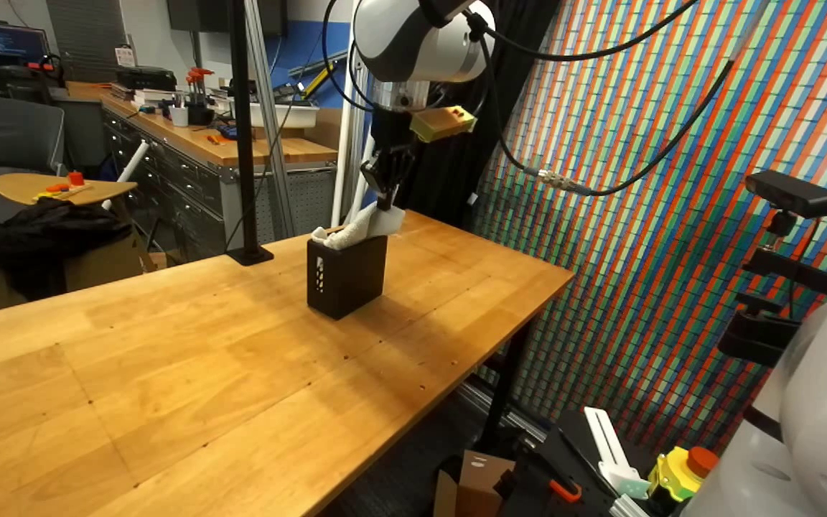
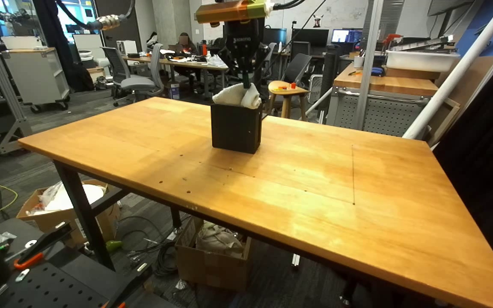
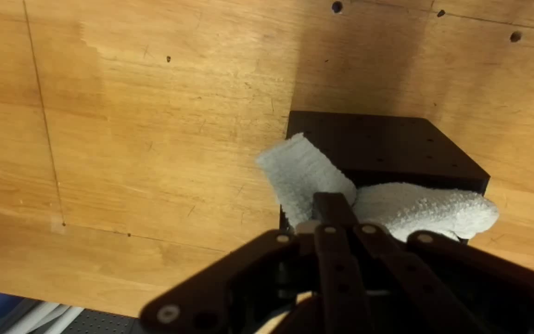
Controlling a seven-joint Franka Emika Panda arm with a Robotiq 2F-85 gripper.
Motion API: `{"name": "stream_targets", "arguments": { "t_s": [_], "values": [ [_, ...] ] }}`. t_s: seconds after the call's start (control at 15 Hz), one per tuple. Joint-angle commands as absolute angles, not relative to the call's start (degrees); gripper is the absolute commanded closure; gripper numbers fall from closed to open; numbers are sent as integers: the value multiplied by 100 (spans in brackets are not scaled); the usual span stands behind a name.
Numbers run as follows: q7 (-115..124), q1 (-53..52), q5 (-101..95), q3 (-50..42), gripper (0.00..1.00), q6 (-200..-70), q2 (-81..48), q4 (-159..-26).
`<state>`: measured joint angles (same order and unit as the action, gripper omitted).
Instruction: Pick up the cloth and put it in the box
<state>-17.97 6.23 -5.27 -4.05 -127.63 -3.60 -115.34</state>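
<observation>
Nearest the wrist camera is my own gripper (image 3: 335, 208), its dark links fanning out across the bottom of that view. I have its fingers (image 3: 329, 211) pressed together, tips down against the white cloth (image 3: 301, 178); whether a fold is caught between them I cannot tell. The cloth sits bunched in the mouth of the dark box (image 3: 364, 139), standing up above the rim in both exterior views. From my wrist I see it in two parts: a flap on the left that reaches past the edge of the box, and a thick roll on the right that lies along the mouth and pokes out just past the far corner. How much is down inside I cannot see, though pale patches show in the perforated narrow side in an exterior view.

The box stands upright on the wooden bench (image 1: 169, 359), and I hang directly over it, my white arm (image 1: 421, 54) coming in from above with a yellow casing (image 1: 444, 123) fixed at the wrist. Beyond the bench edge in an exterior view is a many-coloured striped wall covering (image 1: 643, 251). On the floor below, in an exterior view, a cardboard carton (image 2: 212, 269) holds crumpled fabric (image 2: 218, 239).
</observation>
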Motion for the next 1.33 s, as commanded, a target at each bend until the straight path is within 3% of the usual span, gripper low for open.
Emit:
{"name": "stream_targets", "arguments": {
  "t_s": [0.0,1.27],
  "values": [
    [-2064,613,-300,-404,99,-12722,-642,-11115],
    [-2539,705,323,-180,99,-12583,-1617,-10380]
  ]
}}
